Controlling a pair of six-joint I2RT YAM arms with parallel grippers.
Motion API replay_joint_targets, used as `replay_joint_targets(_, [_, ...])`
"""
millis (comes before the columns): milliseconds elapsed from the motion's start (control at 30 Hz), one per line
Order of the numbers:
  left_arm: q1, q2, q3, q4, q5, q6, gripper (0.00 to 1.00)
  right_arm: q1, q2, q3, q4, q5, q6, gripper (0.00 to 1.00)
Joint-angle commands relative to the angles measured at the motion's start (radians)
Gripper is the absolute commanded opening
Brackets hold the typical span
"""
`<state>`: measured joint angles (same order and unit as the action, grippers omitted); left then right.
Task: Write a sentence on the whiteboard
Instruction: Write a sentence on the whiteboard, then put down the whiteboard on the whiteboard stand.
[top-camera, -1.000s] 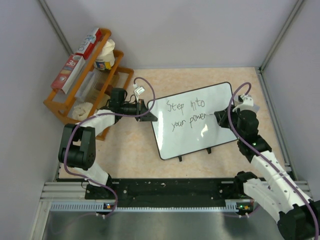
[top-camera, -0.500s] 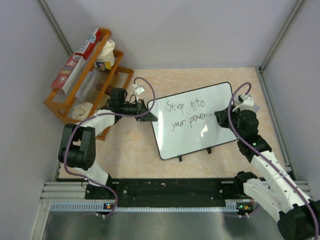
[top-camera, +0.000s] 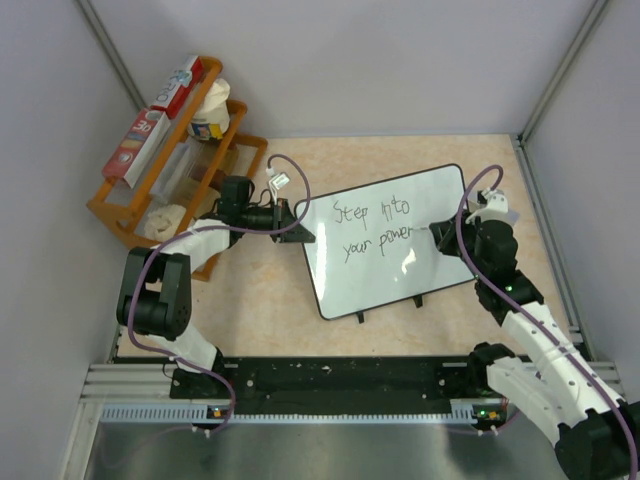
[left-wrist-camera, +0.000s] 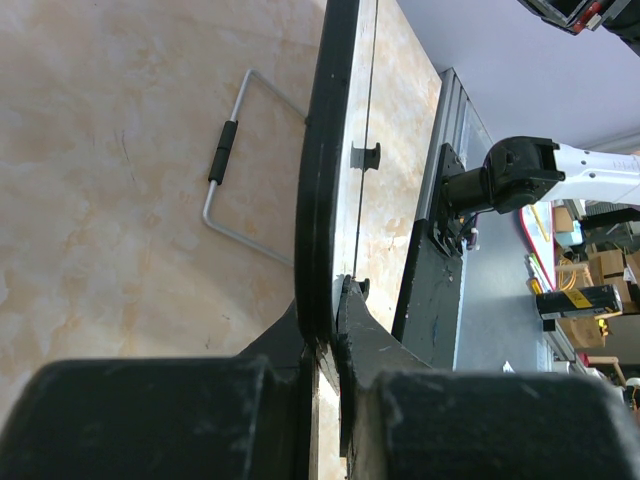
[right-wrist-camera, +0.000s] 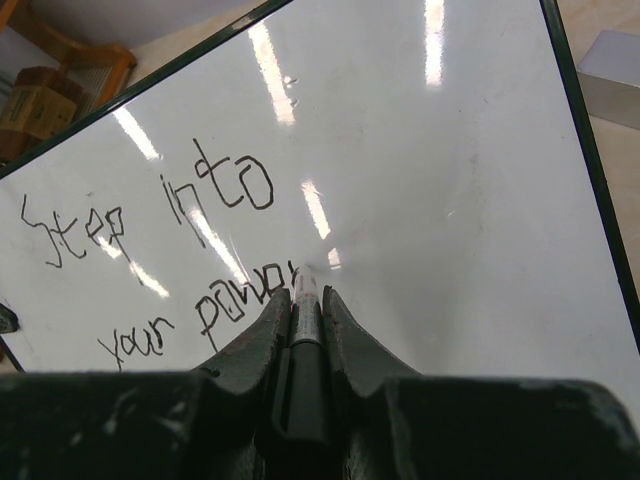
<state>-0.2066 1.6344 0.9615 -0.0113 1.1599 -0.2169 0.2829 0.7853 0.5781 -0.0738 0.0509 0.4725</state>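
Whiteboard (top-camera: 400, 270) lies slanted on table (top-camera: 260, 300), between the two arms. Left gripper (left-wrist-camera: 325, 328) pinches board's left rim, likely to stop it sliding while pen pushes. Right gripper (right-wrist-camera: 305, 305) squeezed tight on marker (right-wrist-camera: 306, 288); tip at end of "power", looks touching. Sentence (top-camera: 372, 228) reads whole, two lines. Plenty of bare white right of and below last word. Rack (top-camera: 130, 215) close behind left arm; wall near right arm.

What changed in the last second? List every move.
Nothing visibly changed. The left gripper stays clamped on the edge of the whiteboard, and the right gripper keeps the marker with its tip at the end of the sentence.
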Motion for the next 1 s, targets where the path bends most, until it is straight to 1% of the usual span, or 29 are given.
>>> replay_joint_targets(0, [-0.047, 0.031, -0.033, -0.038, -0.169, 0.24, 0.0, -0.014, -0.015, 0.016, -0.001, 0.024, -0.015, 0.0])
replay_joint_targets(300, [-0.047, 0.03, -0.035, -0.038, -0.172, 0.24, 0.0, -0.016, -0.032, 0.02, -0.007, 0.007, -0.009, 0.0])
replay_joint_targets(533, [-0.047, 0.004, -0.043, -0.039, -0.19, 0.248, 0.0, -0.014, -0.116, 0.057, -0.041, -0.005, 0.002, 0.0])
replay_joint_targets(567, [-0.047, -0.002, -0.044, -0.041, -0.193, 0.248, 0.05, -0.014, -0.121, 0.063, -0.047, -0.006, 0.0, 0.0])
replay_joint_targets(633, [-0.047, -0.016, -0.049, -0.039, -0.201, 0.248, 0.11, -0.014, -0.133, 0.072, -0.064, -0.009, -0.002, 0.0])
replay_joint_targets(667, [-0.047, -0.021, -0.05, -0.039, -0.206, 0.248, 0.18, -0.014, -0.144, 0.077, -0.067, -0.011, -0.002, 0.0])
replay_joint_targets(767, [-0.048, -0.05, -0.058, -0.026, -0.232, 0.237, 0.29, -0.014, -0.158, 0.085, -0.081, -0.017, 0.0, 0.0])
replay_joint_targets(800, [-0.048, -0.068, -0.067, -0.018, -0.241, 0.229, 0.38, -0.014, -0.161, 0.086, -0.083, -0.022, 0.003, 0.0])
replay_joint_targets(867, [-0.048, -0.091, -0.082, -0.001, -0.267, 0.22, 0.48, -0.014, -0.169, 0.086, -0.092, -0.026, 0.005, 0.0])
replay_joint_targets(900, [-0.048, -0.116, -0.09, 0.002, -0.276, 0.22, 0.57, -0.014, -0.172, 0.086, -0.095, -0.028, 0.008, 0.0])
replay_joint_targets(967, [-0.048, -0.142, -0.102, 0.002, -0.308, 0.194, 0.63, -0.014, -0.176, 0.085, -0.103, -0.033, 0.011, 0.0])
